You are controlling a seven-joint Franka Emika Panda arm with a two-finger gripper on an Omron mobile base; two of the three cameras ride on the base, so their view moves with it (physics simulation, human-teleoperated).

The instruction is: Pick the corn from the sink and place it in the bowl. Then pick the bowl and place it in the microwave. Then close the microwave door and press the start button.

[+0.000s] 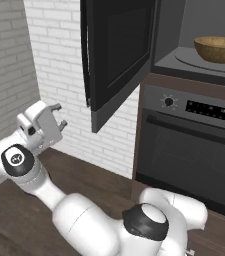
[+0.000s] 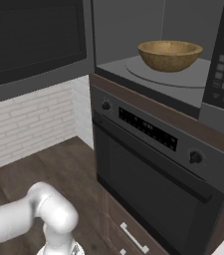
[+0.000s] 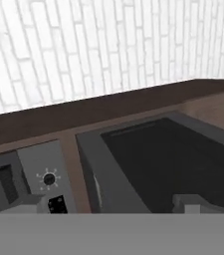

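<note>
One bowl (image 1: pixel 217 49), golden-brown and upright, is seen resting on the round turntable plate (image 2: pixel 166 72) inside the microwave (image 2: pixel 133 30). Whether the corn lies in it cannot be told. The microwave door (image 1: pixel 118 50) is swung wide open to the left, in front of the brick wall (image 1: pixel 59 60). Below the microwave, the dark oven (image 1: pixel 189 150) is set. The gripper (image 1: pixel 58 116) is held low and left of the door, empty, its fingers spread apart.
</note>
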